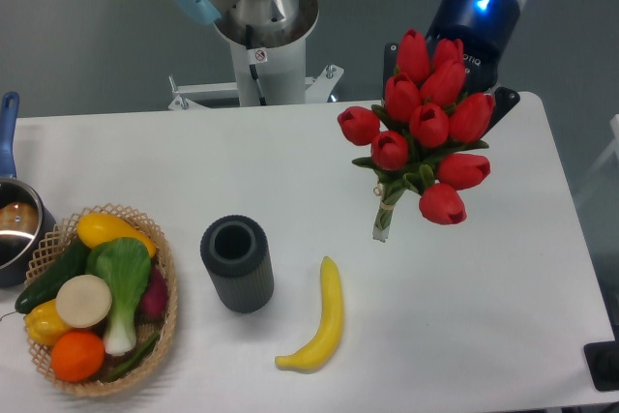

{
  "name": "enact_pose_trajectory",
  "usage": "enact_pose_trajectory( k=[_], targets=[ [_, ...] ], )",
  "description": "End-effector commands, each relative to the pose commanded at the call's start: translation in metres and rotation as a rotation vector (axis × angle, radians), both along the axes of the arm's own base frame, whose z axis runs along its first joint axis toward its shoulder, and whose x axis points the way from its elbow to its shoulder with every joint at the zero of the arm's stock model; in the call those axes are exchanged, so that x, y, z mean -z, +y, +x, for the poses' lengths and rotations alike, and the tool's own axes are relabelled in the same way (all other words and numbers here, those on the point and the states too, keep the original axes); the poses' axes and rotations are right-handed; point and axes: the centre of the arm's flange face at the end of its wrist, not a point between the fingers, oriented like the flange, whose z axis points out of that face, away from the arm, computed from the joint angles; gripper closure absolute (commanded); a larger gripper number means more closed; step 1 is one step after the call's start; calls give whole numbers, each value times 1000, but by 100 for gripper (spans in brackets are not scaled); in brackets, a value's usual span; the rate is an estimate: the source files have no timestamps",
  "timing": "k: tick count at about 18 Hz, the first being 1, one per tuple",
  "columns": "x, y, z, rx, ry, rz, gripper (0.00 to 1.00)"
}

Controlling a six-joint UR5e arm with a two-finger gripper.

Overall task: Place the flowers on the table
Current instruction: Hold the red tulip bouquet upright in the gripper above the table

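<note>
The flowers (426,128), a bunch of red tulips with green leaves and tied green stems, hang at the right rear of the white table (290,152). The stem ends point down and to the left, and appear to be above the tabletop. My gripper (448,79) comes down from the upper right behind the tulip heads. One black finger (392,53) shows on the left of the bunch and another on the right, so the jaws stand either side of it and hold it. The tulips hide the fingertips.
A dark ribbed cylinder vase (237,263) stands left of centre, with a yellow banana (324,321) lying beside it. A wicker basket (169,287) of vegetables sits at front left, with a pot (14,229) behind it. The robot base (261,36) is at the rear.
</note>
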Motion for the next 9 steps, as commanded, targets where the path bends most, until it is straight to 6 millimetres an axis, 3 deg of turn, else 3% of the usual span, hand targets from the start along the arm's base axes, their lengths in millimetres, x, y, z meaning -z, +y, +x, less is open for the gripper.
enact_pose_trajectory(
  k=[9],
  targets=[
    [2, 3, 2, -6, -8, -16, 54]
  ],
)
